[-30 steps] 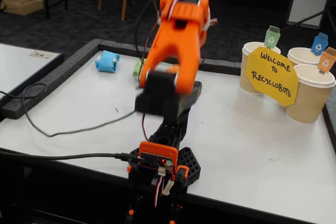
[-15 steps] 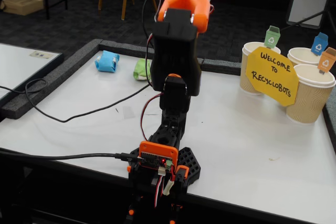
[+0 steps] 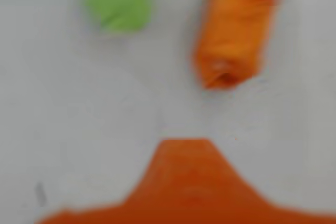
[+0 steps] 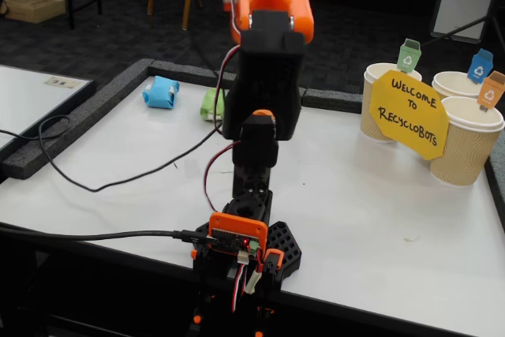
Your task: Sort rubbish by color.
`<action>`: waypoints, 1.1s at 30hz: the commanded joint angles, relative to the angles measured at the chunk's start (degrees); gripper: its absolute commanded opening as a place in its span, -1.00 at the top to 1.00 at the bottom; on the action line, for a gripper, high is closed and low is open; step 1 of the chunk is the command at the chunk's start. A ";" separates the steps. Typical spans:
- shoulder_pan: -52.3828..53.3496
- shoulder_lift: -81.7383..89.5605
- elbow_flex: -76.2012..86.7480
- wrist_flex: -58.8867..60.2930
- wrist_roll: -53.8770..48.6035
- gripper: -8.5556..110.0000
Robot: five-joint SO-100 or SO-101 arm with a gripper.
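Note:
The wrist view is blurred. It shows a light green wad (image 3: 118,1) at the top left and an orange wad (image 3: 233,35) at the top right, both lying on the white table. An orange part of my gripper (image 3: 184,153) rises from the bottom edge, short of both wads and touching neither. Its jaws do not show clearly. In the fixed view the arm (image 4: 264,61) stands upright and hides the gripper and the orange wad. A light blue wad (image 4: 161,91) lies at the table's far left, and the green wad (image 4: 210,104) peeks out beside the arm.
Three paper cups (image 4: 467,144) with coloured recycling tags stand at the far right behind a yellow sign (image 4: 409,114). A black cable (image 4: 102,187) crosses the table's left side. A dark foam border (image 4: 71,128) rims the table.
The arm has risen from a bent, blurred pose to upright, and its upper part has shifted a little to the left in the fixed view. The wads have not moved.

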 commanded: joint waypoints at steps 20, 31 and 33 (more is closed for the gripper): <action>-8.35 1.05 -21.18 -0.35 -8.17 0.83; -4.48 -0.44 -21.80 -1.58 -11.95 0.83; -2.72 -3.60 -22.06 -1.58 -14.24 0.83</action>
